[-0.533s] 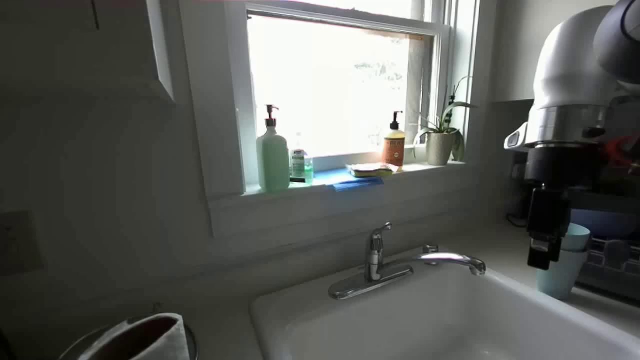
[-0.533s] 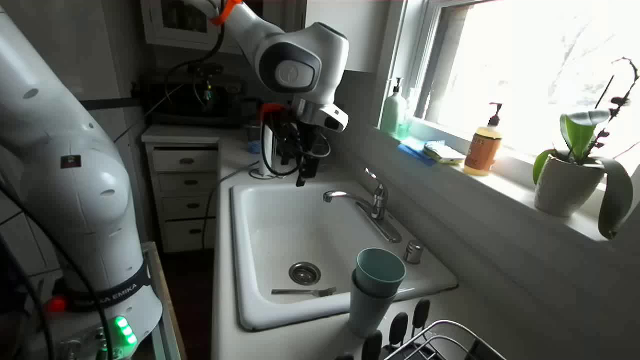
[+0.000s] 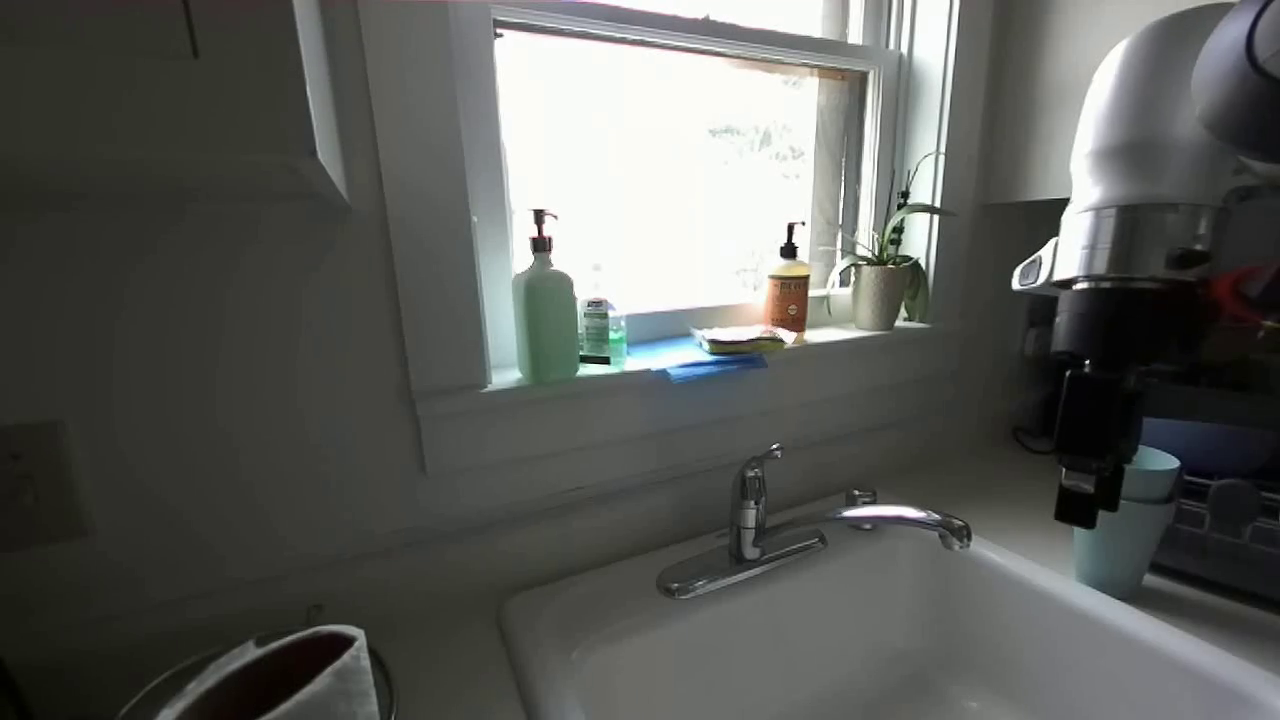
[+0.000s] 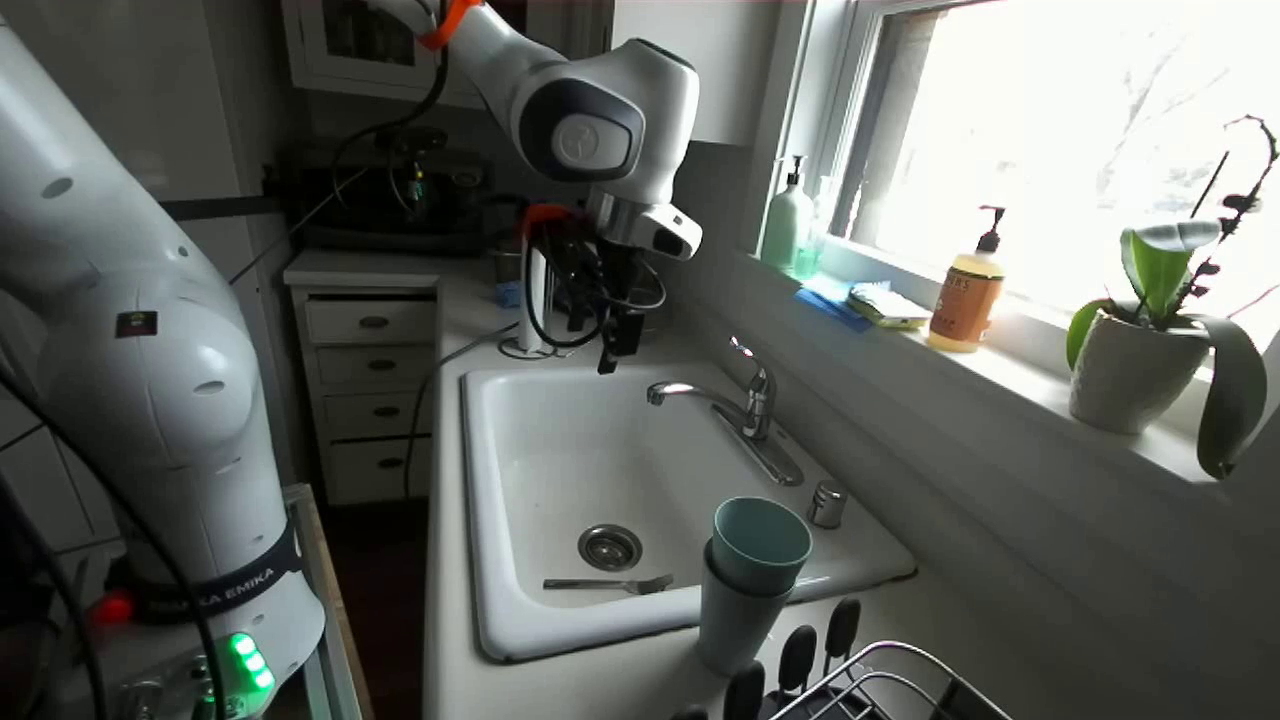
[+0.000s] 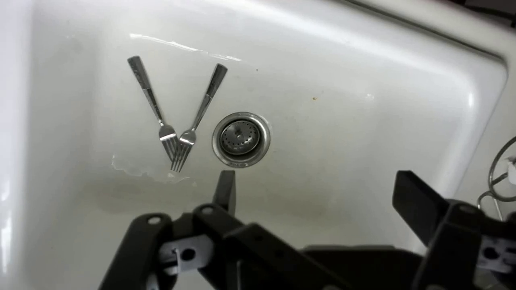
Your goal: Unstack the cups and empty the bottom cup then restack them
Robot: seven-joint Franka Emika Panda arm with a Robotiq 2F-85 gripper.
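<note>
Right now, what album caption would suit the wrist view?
An open, empty gripper over the sink, two forks forming a V beside the drain.

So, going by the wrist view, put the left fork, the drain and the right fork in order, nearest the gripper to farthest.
1. Drain: up and left of the gripper.
2. Right fork: left of the drain.
3. Left fork: leftmost, beyond the right fork.

"EMIKA" reads on the robot base (image 4: 245, 588), "ERS" on the orange soap bottle (image 4: 965, 303).
</note>
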